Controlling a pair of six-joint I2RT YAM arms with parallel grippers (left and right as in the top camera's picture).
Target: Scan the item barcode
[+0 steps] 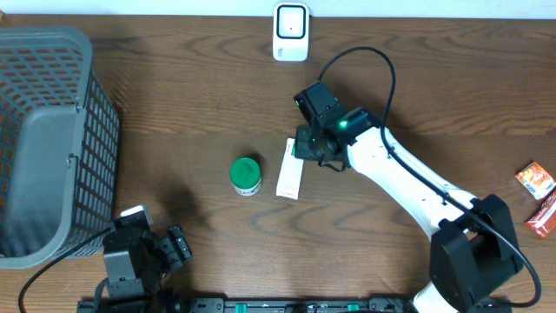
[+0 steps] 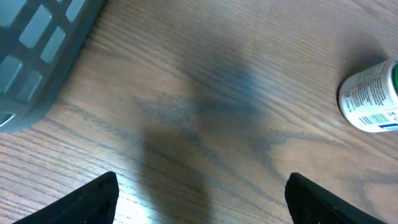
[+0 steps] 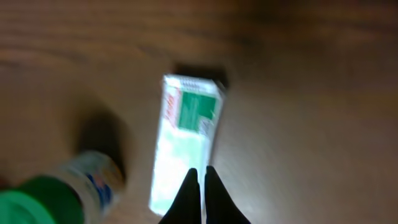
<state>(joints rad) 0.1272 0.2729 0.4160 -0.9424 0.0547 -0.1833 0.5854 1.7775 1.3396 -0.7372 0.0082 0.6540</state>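
White carton (image 1: 290, 169) lies flat at centre frame. Our right gripper (image 3: 200, 180) hangs over it, fingers together and empty; we should open, grip its long edges, then face the barcode to the scanner (image 1: 290, 32) at top centre.

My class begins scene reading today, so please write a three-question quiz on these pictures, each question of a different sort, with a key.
1. True or false: the left gripper is shut.
2. What lies nearest the green-lidded white plastic bottle? A, grey plastic mesh basket; B, flat white box with green print; C, orange packets.
3. Which gripper hangs over that box?

Key: 1 false, it is open. 2 B. 3 the right gripper, shut.
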